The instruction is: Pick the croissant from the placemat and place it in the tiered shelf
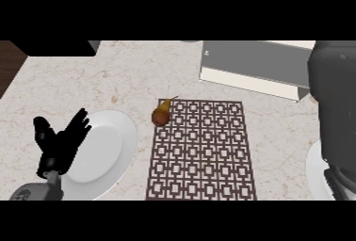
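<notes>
The croissant (161,113), small and golden brown, lies on the upper left corner of the brown lattice placemat (201,155). The grey and white tiered shelf (254,70) stands at the back right of the counter, beyond the mat. My left hand (61,141) is open at the lower left with fingers up, over the edge of a white plate, well left of the croissant. My right forearm (334,103) rises along the right edge as a grey mass, partly covering the shelf's right end. Its hand does not show.
A white plate (108,150) sits left of the placemat. Another white plate (316,176) peeks out at the right edge under my right forearm. A black block (55,47) stands at the back left, and the counter's left edge runs nearby.
</notes>
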Action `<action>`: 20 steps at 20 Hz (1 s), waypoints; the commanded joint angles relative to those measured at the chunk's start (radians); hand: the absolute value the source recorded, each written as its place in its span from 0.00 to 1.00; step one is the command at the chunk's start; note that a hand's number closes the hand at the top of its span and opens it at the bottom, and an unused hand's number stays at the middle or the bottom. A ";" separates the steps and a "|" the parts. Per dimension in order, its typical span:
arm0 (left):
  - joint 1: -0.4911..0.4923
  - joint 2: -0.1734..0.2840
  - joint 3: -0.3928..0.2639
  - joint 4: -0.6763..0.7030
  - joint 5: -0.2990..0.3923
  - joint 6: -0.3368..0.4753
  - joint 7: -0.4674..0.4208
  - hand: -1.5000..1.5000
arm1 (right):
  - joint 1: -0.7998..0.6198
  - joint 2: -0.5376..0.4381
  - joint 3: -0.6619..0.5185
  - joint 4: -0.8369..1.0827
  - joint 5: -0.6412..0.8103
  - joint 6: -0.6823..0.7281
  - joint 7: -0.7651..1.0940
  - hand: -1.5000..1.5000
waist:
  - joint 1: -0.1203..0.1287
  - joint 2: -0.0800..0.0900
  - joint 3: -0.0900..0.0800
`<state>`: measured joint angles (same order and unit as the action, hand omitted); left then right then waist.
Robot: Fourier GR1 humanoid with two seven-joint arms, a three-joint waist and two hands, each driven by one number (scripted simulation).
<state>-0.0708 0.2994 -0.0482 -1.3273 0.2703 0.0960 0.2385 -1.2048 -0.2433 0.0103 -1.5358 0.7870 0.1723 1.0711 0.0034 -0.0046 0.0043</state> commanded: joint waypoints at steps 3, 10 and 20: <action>-0.026 -0.008 0.009 0.012 0.005 -0.009 0.033 0.50 | -0.038 -0.136 -0.143 0.177 -0.065 0.046 -0.125 1.00 | 0.002 0.007 -0.004; 0.051 -0.024 -0.015 -0.062 -0.029 0.007 0.044 0.50 | -0.050 -0.149 -0.126 0.321 -0.083 0.093 -0.214 1.00 | 0.008 0.004 -0.004; 0.003 -0.066 -0.011 0.027 -0.058 -0.005 -0.007 0.50 | -0.117 -0.177 -0.141 0.660 0.000 -0.088 -0.438 1.00 | 0.016 0.012 -0.005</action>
<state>-0.0647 0.2693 -0.0382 -1.3478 0.2374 0.0792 0.2403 -1.2996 -0.4290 -0.1262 -0.9789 0.7575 0.1593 0.6883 0.0188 0.0021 0.0039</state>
